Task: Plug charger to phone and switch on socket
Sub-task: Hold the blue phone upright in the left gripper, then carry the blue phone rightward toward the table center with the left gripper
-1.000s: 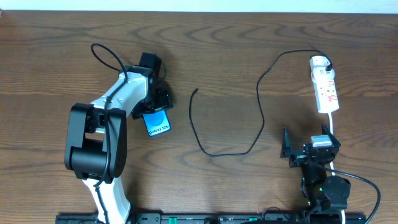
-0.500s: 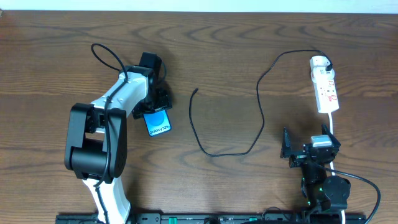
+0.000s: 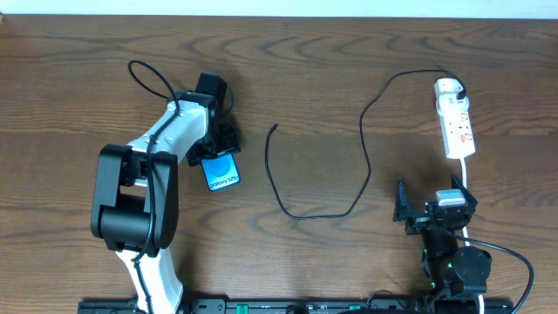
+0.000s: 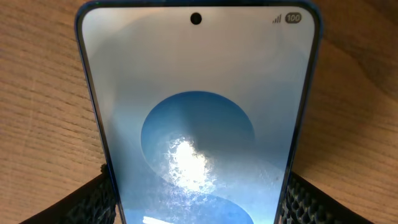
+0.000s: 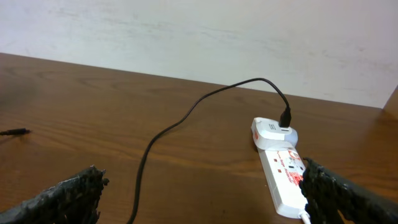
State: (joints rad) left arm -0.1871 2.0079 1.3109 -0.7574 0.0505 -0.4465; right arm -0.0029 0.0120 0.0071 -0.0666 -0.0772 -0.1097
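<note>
1 phone (image 4: 199, 93) within left gripper (image 4: 200, 196)

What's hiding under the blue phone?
Only brown wooden table shows around the phone, and black fingers of the left gripper sit at its two sides. The phone covers whatever is right beneath it, so I cannot tell if it lies flat on the wood.

Overhead looks down on table (image 3: 331, 105), left wrist near phone (image 4: 199, 124), right wrist faces socket (image 5: 283, 177)
</note>
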